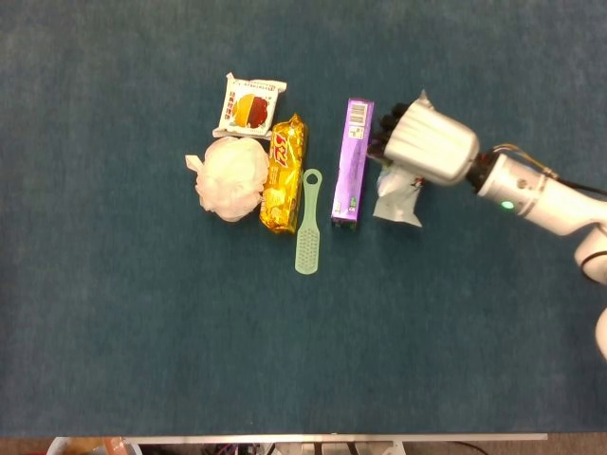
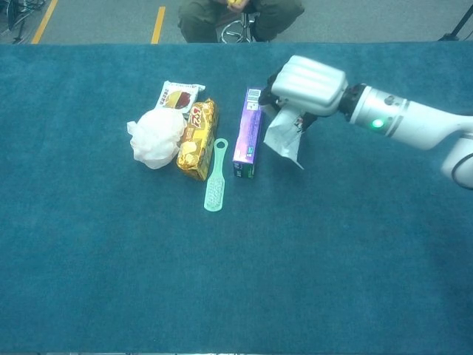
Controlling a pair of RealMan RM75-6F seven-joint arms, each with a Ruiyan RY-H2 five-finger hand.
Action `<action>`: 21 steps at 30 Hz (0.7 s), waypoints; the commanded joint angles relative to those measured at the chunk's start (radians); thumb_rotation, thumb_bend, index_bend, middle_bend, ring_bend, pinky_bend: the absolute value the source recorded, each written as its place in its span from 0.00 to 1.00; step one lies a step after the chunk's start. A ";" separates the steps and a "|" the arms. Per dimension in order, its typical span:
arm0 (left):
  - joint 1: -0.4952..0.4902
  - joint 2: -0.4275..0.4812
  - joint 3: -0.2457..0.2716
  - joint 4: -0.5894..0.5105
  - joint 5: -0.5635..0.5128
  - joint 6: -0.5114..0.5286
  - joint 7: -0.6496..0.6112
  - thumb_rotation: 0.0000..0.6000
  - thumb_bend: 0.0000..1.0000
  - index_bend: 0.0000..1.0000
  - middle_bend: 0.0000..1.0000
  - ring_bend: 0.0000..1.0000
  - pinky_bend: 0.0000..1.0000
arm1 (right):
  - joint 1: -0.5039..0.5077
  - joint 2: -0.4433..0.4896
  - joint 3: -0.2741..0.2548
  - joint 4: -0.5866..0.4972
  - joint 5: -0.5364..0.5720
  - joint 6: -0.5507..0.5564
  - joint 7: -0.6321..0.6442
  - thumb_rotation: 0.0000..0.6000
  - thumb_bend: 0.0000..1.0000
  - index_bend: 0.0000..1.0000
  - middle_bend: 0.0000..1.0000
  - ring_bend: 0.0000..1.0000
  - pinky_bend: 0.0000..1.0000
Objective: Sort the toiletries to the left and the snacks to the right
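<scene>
My right hand (image 1: 429,144) (image 2: 307,85) grips the top of a white snack packet (image 1: 398,197) (image 2: 283,139), which hangs from under the fingers. Just left of it a purple box (image 1: 352,161) (image 2: 248,133) lies on its narrow side. A green brush (image 1: 307,223) (image 2: 216,177) lies fully uncovered between the box and a yellow snack bag (image 1: 285,173) (image 2: 196,139). A white bath puff (image 1: 229,177) (image 2: 154,137) sits left of the yellow bag. A small white-and-red snack packet (image 1: 250,105) (image 2: 177,97) lies behind them. My left hand is out of sight.
The blue table cloth (image 1: 142,313) stretches bare to the left, right and front of the cluster. In the chest view a seated person (image 2: 240,15) is beyond the table's far edge.
</scene>
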 commanded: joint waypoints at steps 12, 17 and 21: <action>-0.032 0.007 -0.019 -0.054 0.011 -0.002 0.067 1.00 0.21 0.42 0.50 0.39 0.50 | -0.176 0.256 -0.037 -0.243 -0.029 0.352 -0.138 1.00 0.02 0.64 0.67 0.54 0.60; -0.049 0.011 -0.025 -0.085 0.017 -0.007 0.107 1.00 0.21 0.42 0.50 0.39 0.50 | -0.241 0.383 -0.086 -0.491 -0.067 0.364 -0.274 1.00 0.02 0.64 0.67 0.54 0.60; -0.061 0.012 -0.030 -0.104 0.014 -0.015 0.134 1.00 0.21 0.42 0.50 0.39 0.50 | -0.281 0.475 -0.120 -0.684 -0.076 0.313 -0.363 1.00 0.02 0.64 0.67 0.54 0.60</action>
